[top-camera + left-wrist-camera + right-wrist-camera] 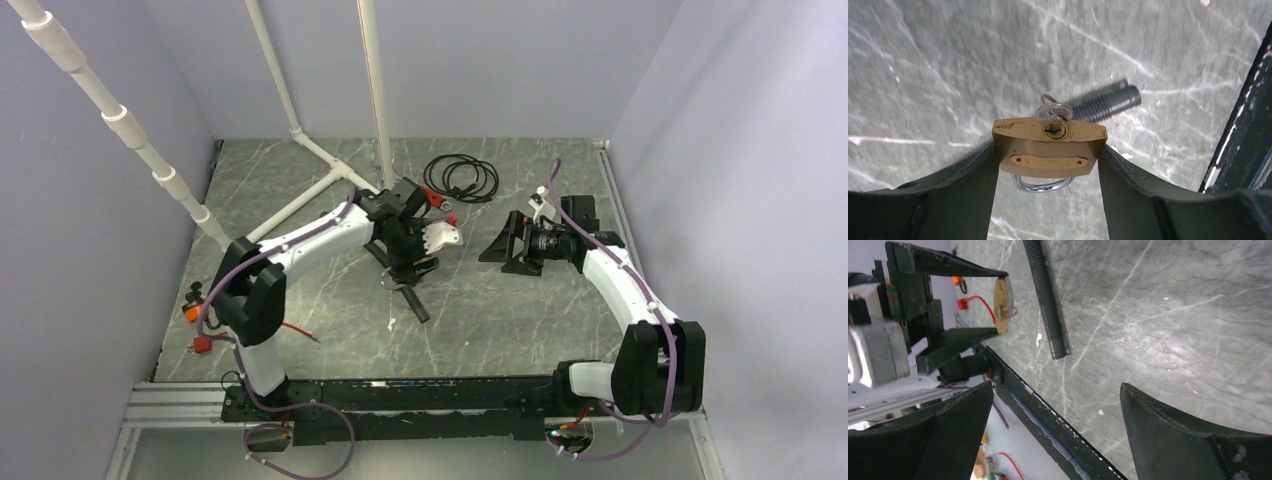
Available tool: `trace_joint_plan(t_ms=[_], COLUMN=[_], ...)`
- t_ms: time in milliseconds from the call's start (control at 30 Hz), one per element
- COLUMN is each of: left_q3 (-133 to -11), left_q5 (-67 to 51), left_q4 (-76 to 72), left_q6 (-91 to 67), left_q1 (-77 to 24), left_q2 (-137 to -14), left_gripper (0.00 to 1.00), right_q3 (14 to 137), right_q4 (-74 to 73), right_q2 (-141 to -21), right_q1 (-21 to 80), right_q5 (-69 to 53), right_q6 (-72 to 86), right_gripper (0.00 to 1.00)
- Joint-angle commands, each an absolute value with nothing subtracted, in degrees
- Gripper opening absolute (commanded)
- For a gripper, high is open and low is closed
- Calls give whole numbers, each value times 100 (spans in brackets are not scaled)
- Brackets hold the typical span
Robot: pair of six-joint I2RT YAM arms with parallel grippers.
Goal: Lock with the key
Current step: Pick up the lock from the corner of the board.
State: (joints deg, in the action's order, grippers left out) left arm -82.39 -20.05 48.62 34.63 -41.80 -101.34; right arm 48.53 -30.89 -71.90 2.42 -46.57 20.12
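A brass padlock (1049,150) is clamped by its two sides in my left gripper (1049,146), which is shut on it and holds it above the table. A silver key (1053,114) on a small ring sticks out of the keyhole in the padlock's bottom face. The steel shackle (1042,185) points away from the wrist camera; whether it is latched I cannot tell. In the right wrist view the padlock (1002,305) appears edge-on between the left fingers (955,337). My right gripper (1056,387) is wide open and holds nothing, standing apart to the right (497,245) of the left gripper (408,268).
A black ribbed hose (412,303) lies on the marble table just under the left gripper. A coiled black cable (461,178) sits at the back. A white pipe frame (320,165) crosses the back left. Red and orange connectors (195,310) lie at the left edge.
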Motion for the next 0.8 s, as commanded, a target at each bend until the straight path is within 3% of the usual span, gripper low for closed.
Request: trace_joint_plan(t_ms=[0,233,533,767], left_q3=[-8950,-9554,-9868,-9932], left_q5=[-2037,-2151,-2321,-2358], left_q4=[4599,4408,4218,4191], left_q6=[3190,3084,2791,2705], left_q1=[-4449,-4771,-4952,-4958], left_q2=[-10437,-11006,-11278,-11333], left_gripper=[23,23,24,24], right_q3=[4650,4442,4120,3951], right_q4=[-2083,-1382,-381,489], right_q2=[-7361,-7758,-8301,-8518], right_q1=[393,659,817,1039], right_q5=[-5141,-5142,-5217,-5432], right_q6=[2879,3269,3959,4463], right_gripper=[99,98,85,81])
